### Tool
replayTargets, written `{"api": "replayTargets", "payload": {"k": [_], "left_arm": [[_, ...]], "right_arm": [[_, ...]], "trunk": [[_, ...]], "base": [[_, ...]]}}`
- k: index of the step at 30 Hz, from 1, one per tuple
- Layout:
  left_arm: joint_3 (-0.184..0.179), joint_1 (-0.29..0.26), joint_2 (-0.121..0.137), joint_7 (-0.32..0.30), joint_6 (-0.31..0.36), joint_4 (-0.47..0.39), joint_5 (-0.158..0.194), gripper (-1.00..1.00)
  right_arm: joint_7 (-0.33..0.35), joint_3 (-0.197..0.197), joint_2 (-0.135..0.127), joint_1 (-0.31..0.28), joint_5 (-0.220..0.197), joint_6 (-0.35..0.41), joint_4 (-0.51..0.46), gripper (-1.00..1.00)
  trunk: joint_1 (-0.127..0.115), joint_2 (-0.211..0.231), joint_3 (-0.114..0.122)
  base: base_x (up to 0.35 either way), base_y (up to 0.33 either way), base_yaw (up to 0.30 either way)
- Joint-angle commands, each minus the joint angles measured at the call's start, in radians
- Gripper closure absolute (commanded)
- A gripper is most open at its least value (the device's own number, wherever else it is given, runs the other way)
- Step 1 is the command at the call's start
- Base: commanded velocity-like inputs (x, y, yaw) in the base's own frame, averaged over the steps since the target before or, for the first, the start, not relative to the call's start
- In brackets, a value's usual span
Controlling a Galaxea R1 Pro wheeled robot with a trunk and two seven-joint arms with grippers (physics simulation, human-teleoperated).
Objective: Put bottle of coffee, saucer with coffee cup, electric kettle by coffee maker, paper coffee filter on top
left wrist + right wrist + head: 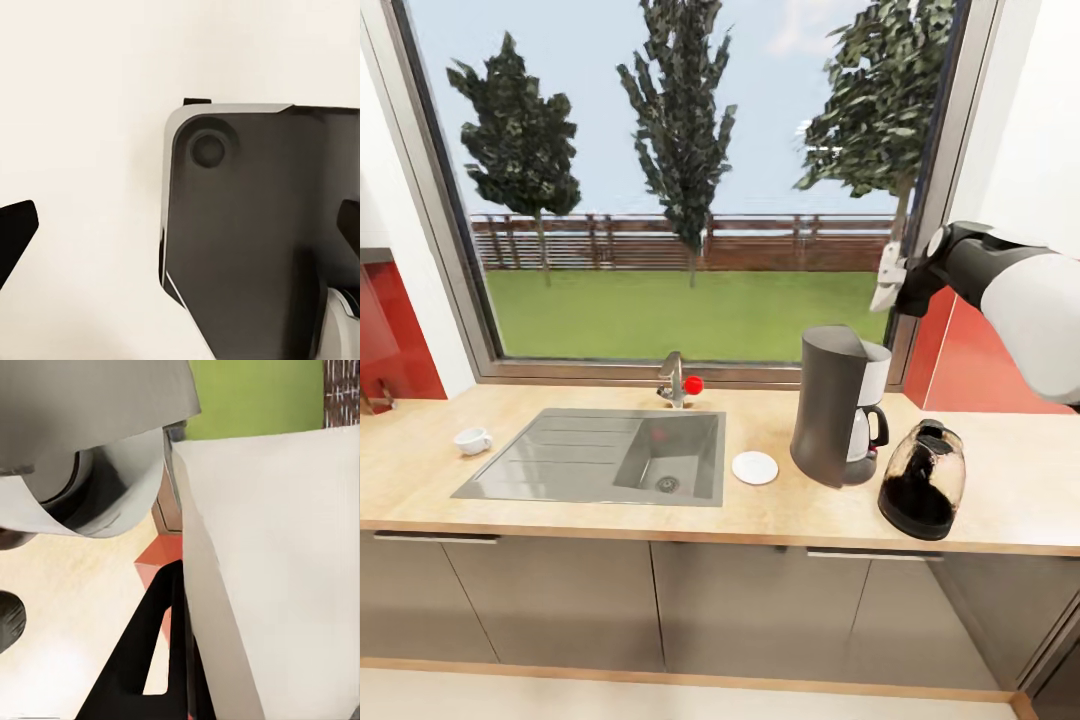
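Observation:
The dark grey coffee maker [838, 405] stands on the countertop right of the sink, and its rounded top [90, 450] shows close below the right wrist camera. My right gripper [901, 284] hangs above and to the right of it, shut on a white paper coffee filter [886, 265], whose sheet [277, 570] lies against a dark finger [150, 652]. The electric kettle [922, 482] sits just right of the coffee maker. A white saucer [755, 467] lies to the maker's left. The white coffee cup [472, 440] stands left of the sink. My left gripper [180, 225] is open over the robot's base.
A steel sink [560, 470] with a faucet [673, 380] is set into the wooden countertop [1010, 490]. A large window rises behind it, with red wall panels at both sides. Cabinet fronts [660, 600] run below the counter edge.

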Motion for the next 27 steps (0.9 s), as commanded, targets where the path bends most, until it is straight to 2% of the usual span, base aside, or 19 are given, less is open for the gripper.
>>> {"api": "replayTargets", "payload": {"k": [1, 4, 10, 16, 21, 27], "left_arm": [[0.0, -0.001, 0.0, 0.001, -0.003, 0.001, 0.005, -1.0], [-0.001, 0.0, 0.0, 0.0, -0.003, 0.001, 0.005, -1.0], [-0.001, -0.001, 0.0, 0.001, -0.003, 0.001, 0.005, -1.0], [0.0, -0.001, 0.0, 0.001, -0.003, 0.001, 0.005, -1.0], [0.0, -0.001, 0.0, 0.001, -0.003, 0.001, 0.005, -1.0], [0.0, -0.001, 0.0, 0.001, -0.003, 0.001, 0.005, -1.0]], "right_arm": [[0.009, 0.006, 0.0, 0.0, -0.004, 0.008, -0.002, 1.0], [0.014, 0.007, 0.002, -0.001, 0.013, 0.004, -0.002, 1.0], [0.015, 0.01, 0.008, -0.001, 0.02, 0.003, -0.001, 1.0], [0.029, 0.117, 0.023, -0.001, 0.019, 0.002, -0.002, 1.0], [0.04, 0.144, 0.03, -0.001, 0.018, 0.002, -0.004, 1.0], [0.045, 0.15, 0.054, -0.001, 0.019, 0.002, -0.013, 1.0]], "trunk": [[0.0, -0.001, 0.0], [0.0, -0.001, 0.0], [0.0, -0.001, 0.0], [0.0, -0.001, 0.0], [0.0, -0.001, 0.0], [0.0, -0.001, 0.0]], "base": [[0.0, 0.0, 0.0], [0.0, 0.0, 0.0], [0.0, 0.0, 0.0], [0.0, 0.0, 0.0], [0.0, 0.0, 0.0], [0.0, 0.0, 0.0]]}}
